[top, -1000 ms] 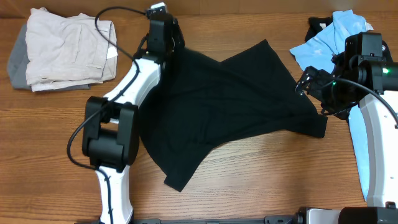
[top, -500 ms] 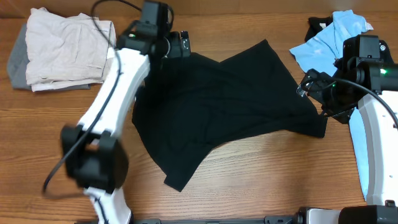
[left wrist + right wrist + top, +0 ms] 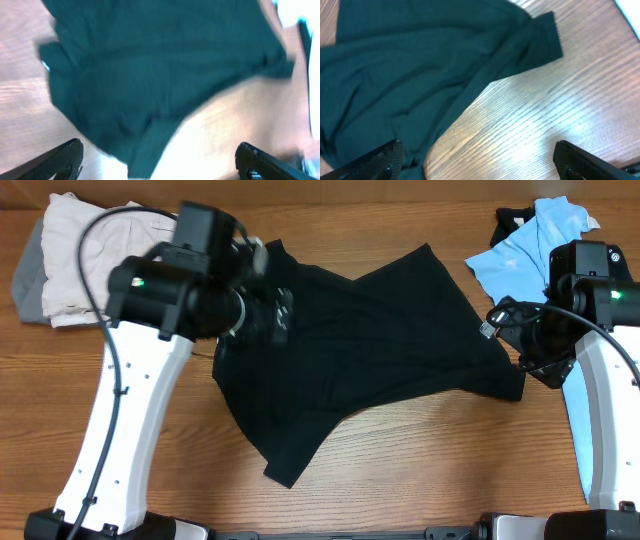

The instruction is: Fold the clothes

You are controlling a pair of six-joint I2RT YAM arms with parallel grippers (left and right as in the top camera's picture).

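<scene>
No text, brand, number or sign is showing readably in any view. The large black short-sleeved fabric shirt (image 3: 380,350) is showing only plain cloth. The light blue fabric garment (image 3: 520,245) is showing no legible print. The pale beige folded cloth (image 3: 100,265) is appearing too small for any lettering to be made out.

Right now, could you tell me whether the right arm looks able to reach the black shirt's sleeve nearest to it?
Probably yes: the right gripper is open and hangs right beside the edge of the black shirt, the sleeve lies flat on the table below it, and nothing stands between them.
</scene>
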